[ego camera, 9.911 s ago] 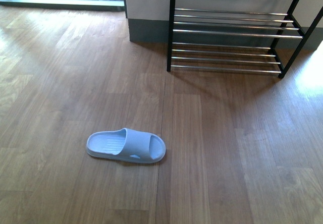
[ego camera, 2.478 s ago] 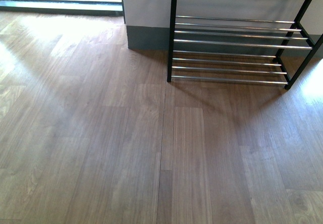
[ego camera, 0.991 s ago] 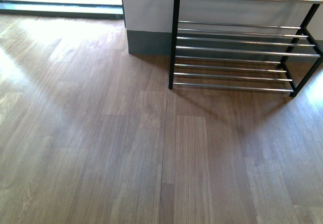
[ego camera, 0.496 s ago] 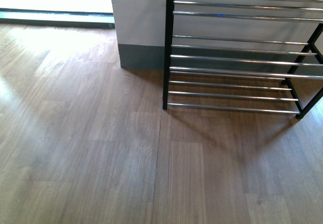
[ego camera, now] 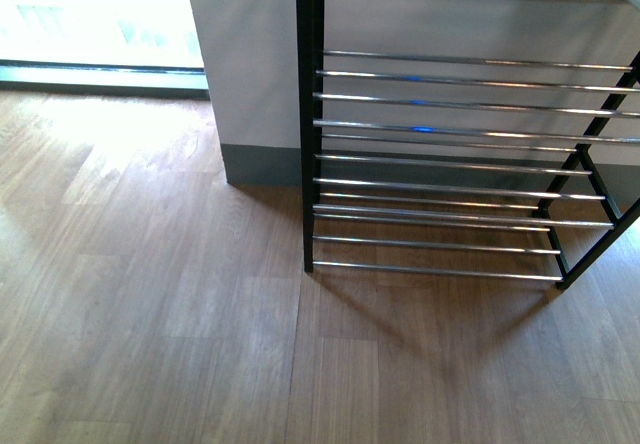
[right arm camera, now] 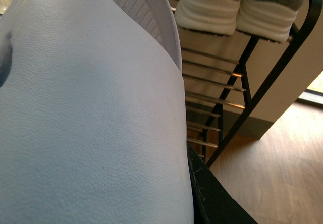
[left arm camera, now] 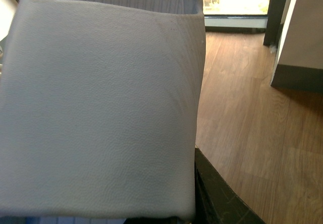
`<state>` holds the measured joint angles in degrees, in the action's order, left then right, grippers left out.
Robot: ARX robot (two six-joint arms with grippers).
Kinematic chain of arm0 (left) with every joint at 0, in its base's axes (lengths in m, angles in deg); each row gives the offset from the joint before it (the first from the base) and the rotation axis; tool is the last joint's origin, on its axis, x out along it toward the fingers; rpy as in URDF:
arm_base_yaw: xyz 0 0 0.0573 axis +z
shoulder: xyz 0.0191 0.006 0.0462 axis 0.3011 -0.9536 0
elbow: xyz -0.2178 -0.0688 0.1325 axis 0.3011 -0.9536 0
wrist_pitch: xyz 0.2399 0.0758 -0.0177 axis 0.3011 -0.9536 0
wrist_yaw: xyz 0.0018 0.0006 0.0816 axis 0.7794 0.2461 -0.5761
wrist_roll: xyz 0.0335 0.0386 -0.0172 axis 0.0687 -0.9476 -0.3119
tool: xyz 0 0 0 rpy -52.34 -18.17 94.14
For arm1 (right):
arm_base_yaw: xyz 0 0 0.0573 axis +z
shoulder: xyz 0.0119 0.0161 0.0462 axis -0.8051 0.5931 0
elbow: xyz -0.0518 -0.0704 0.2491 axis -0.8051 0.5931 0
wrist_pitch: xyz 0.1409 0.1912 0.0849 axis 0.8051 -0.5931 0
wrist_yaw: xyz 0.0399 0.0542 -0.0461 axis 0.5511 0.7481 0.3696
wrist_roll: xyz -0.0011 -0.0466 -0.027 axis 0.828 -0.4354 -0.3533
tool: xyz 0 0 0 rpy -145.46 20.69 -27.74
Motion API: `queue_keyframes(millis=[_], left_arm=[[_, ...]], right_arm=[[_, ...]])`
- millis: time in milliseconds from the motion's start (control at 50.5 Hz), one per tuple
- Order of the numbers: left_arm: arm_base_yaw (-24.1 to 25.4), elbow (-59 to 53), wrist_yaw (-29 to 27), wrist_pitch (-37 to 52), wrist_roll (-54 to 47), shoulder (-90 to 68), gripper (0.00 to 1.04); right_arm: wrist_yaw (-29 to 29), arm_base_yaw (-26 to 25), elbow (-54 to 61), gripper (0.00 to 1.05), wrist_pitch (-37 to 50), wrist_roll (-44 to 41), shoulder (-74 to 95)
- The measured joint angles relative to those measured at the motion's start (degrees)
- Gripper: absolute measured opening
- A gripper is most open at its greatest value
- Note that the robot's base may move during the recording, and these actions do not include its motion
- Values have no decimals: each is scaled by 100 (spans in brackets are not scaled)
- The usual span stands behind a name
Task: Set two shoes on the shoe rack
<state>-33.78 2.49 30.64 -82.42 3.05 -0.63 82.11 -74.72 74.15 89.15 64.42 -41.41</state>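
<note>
My left tool grips one pale blue slide point(left arm camera: 101, 113), filling the left of its wrist frame; my right tool grips the other slide point(right arm camera: 91, 118). Both look light, flexible and faintly grippy, best held across the strap. The shoe rack point(ego camera: 450, 164) occupies the front view's right; grey sneakers point(right arm camera: 237, 9) sit on an upper tier.

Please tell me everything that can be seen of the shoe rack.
The shoe rack is an open multi-tier frame of thin black metal, with shiny chrome bars as shelves. It stands upright on the wooden floor, close to a pale wall. In the front view its lower tiers hold nothing. In the right wrist view, two grey sneakers with white soles rest on an upper tier.
</note>
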Motion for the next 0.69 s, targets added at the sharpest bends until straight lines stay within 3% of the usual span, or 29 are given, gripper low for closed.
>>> queue_keyframes(millis=[694], left_arm=[[0, 0, -11, 0, 11, 7, 2]], right_arm=[[-2, -2, -2, 2, 0, 2, -9]])
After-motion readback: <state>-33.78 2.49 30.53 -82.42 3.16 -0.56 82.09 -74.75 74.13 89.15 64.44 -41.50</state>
